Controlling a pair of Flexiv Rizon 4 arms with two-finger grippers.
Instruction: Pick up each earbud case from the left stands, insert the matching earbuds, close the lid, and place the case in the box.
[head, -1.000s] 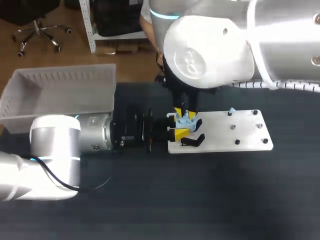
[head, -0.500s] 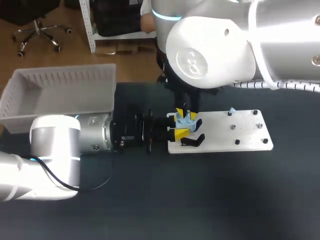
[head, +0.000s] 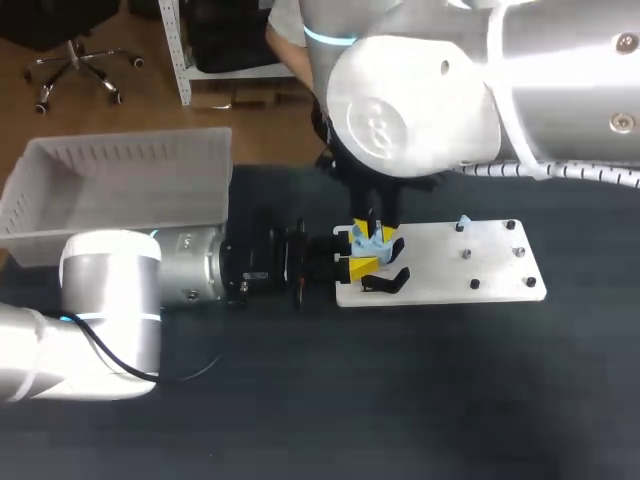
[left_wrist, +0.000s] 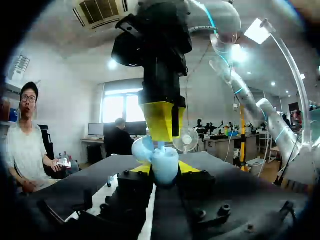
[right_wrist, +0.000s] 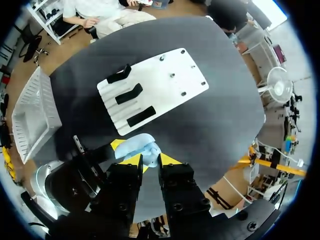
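Left wrist view: case (left_wrist: 161, 164) within hand (left_wrist: 164, 170)

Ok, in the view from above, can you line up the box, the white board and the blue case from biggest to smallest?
1. box, clearly the biggest
2. white board
3. blue case, tiny and partly hidden
No close calls here.

No text, label or number can be read.
Only a raised emblem is seen on the right arm's round joint cover (head: 385, 125), well behind the right gripper (head: 372, 235); no letters or digits can be made out.
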